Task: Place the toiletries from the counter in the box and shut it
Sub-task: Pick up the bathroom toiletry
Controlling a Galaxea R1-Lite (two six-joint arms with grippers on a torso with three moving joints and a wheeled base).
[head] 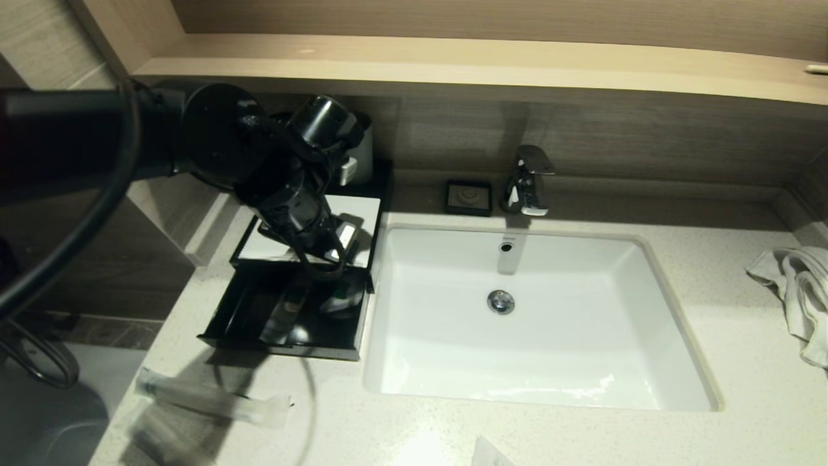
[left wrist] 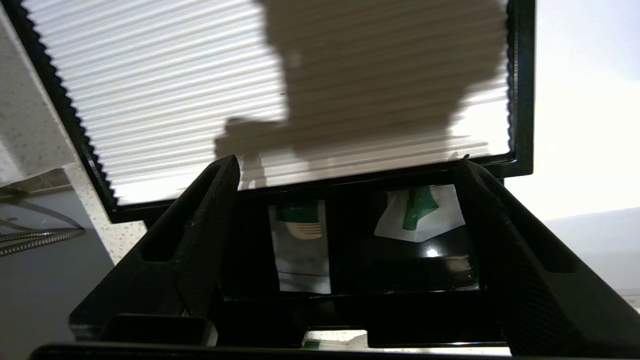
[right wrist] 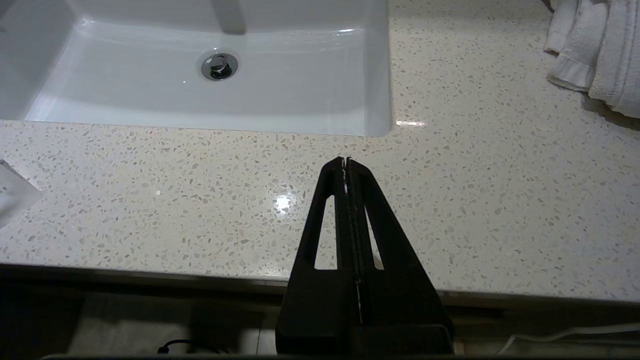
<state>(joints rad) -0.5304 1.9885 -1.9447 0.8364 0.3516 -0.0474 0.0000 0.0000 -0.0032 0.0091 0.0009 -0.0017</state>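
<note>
The black box (head: 362, 210) with its white top panel (left wrist: 200, 90) stands left of the basin, and its drawer (head: 223, 314) is pulled out toward me. My left gripper (left wrist: 347, 162) hangs over the drawer, open, with nothing between its fingers. Two packets lie in the drawer: one with a green label and a comb (left wrist: 301, 245), and a crumpled one (left wrist: 420, 212). On the counter (head: 582, 440), a long slim packet (head: 213, 398) lies in front of the drawer, another (head: 162, 440) nearer me, and a flat one (head: 491, 454) at the front edge. My right gripper (right wrist: 346, 160) is shut and empty over the counter's front edge.
The white basin (head: 537, 310) fills the middle of the counter, with the faucet (head: 529, 181) and a small black soap dish (head: 468, 197) behind it. A cup (head: 359, 152) stands behind the box. A cloth towel (head: 799, 285) lies at the right.
</note>
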